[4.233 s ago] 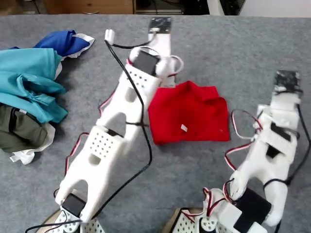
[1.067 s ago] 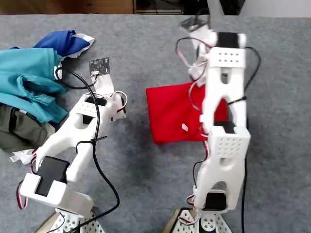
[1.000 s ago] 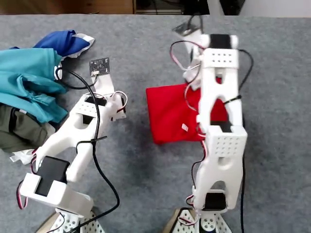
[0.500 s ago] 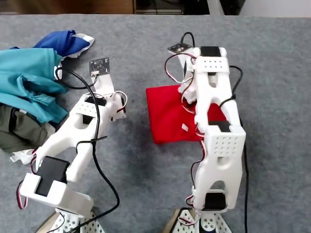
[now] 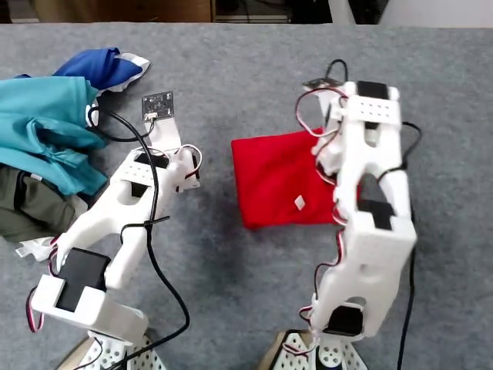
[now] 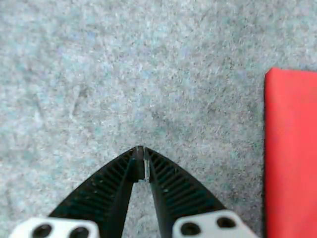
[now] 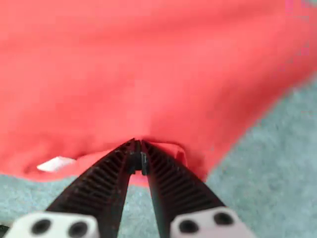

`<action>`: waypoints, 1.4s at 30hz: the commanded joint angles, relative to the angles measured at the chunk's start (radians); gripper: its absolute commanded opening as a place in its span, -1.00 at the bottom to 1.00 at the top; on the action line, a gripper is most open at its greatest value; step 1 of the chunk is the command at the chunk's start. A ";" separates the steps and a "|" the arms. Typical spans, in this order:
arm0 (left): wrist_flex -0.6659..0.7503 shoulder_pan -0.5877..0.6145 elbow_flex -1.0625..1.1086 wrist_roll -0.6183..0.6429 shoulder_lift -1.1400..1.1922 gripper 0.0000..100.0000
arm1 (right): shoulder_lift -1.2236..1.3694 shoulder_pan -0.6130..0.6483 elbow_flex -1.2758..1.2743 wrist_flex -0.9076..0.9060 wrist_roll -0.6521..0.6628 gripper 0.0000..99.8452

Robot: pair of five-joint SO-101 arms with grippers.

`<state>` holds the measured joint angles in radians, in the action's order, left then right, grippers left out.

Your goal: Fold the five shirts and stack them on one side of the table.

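Observation:
A folded red shirt (image 5: pixel 277 181) with a small white tag (image 5: pixel 299 202) lies mid-table. The right arm (image 5: pixel 370 154) stretches over its right part. In the right wrist view my right gripper (image 7: pixel 138 161) is shut, pressing on the red shirt (image 7: pixel 148 74) near its edge. My left gripper (image 6: pixel 141 166) is shut on nothing, just above bare grey carpet to the left of the shirt (image 6: pixel 292 148). The left arm (image 5: pixel 131 200) is between the shirt and the pile.
Unfolded shirts are heaped at the table's left edge: a blue one (image 5: pixel 100 65), a teal one (image 5: pixel 46 123), a dark olive one (image 5: pixel 27 208) and some white cloth (image 5: pixel 38 247). Grey carpet (image 5: pixel 231 85) covers the table. Loose cables trail from both arms.
The right arm has drawn back from the far side and swung right, and the shirt's tag has shifted slightly right with it. The left arm left the shirt earlier and has since stayed still.

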<state>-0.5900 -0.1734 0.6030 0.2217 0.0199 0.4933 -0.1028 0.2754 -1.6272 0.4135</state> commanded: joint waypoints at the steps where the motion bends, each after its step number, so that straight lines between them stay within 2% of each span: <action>1: -0.003 0.009 -0.049 0.005 -0.007 -0.96 | -0.163 -0.058 -0.088 0.003 0.028 -0.99; 10: -0.003 0.009 -0.049 0.005 -0.007 -0.96 | -0.558 -0.219 -0.541 0.143 0.097 -0.99; 14: -0.003 0.009 -0.049 0.005 -0.007 -0.96 | -0.639 -0.196 -0.562 0.238 0.095 -0.99; 20: -0.003 0.009 -0.043 0.006 -0.008 -0.96 | -0.464 -0.015 -0.401 0.267 0.052 -0.99; 25: -0.003 0.009 -0.041 0.006 -0.008 -0.96 | -0.217 0.047 -0.213 0.258 0.032 -0.99; 33: -0.003 0.009 -0.041 0.006 -0.008 -0.96 | 0.027 0.024 -0.053 0.169 0.038 -0.99; 42: -0.003 0.009 -0.041 0.006 -0.008 -0.96 | -0.091 -0.074 -0.117 0.052 0.041 -0.99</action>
<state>-0.5900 -0.1734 0.6030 0.2217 0.0199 0.5040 -0.1304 0.1695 -1.5520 0.4565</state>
